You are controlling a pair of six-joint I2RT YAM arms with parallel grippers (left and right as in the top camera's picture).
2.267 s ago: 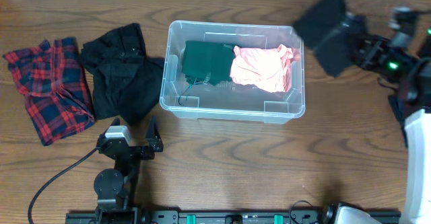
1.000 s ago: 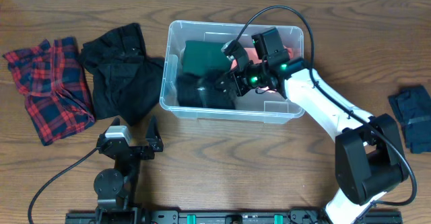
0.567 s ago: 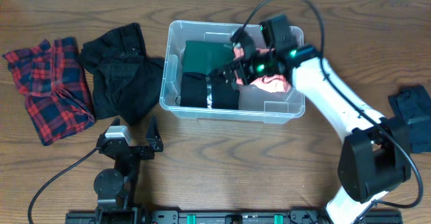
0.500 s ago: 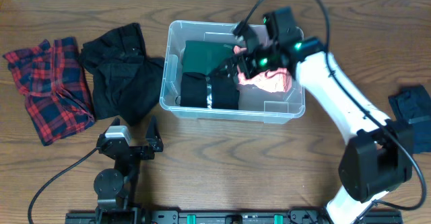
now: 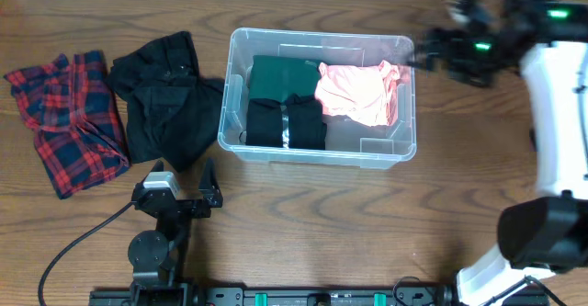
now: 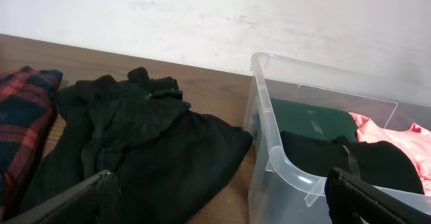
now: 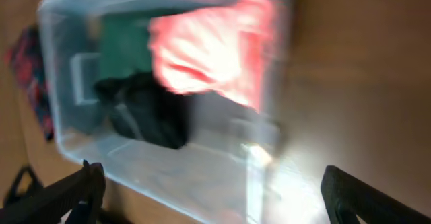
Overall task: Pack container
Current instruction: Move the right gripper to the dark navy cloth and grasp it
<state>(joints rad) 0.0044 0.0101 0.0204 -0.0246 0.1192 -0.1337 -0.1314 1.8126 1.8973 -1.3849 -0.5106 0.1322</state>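
The clear plastic container (image 5: 405,150) stands mid-table. Inside it lie a green garment (image 5: 280,74) at the back left, a folded black garment (image 5: 285,122) at the front left and a pink garment (image 5: 356,92) on the right. The right gripper (image 5: 426,51) hovers open and empty just beyond the container's back right corner. Its blurred wrist view looks down on the container (image 7: 202,177) and the pink garment (image 7: 209,42), with that gripper (image 7: 219,207) open. The left gripper (image 5: 184,173) rests open near the front left, facing the container's corner (image 6: 266,116).
A heap of black clothes (image 5: 165,95) lies just left of the container, close in front of the left gripper (image 6: 222,214). A red plaid shirt (image 5: 64,118) lies further left. A black cable (image 5: 73,246) runs along the table's front left.
The right gripper let go of the folded black garment inside the container, then lifted out and swung to the back right. The left arm has not moved.
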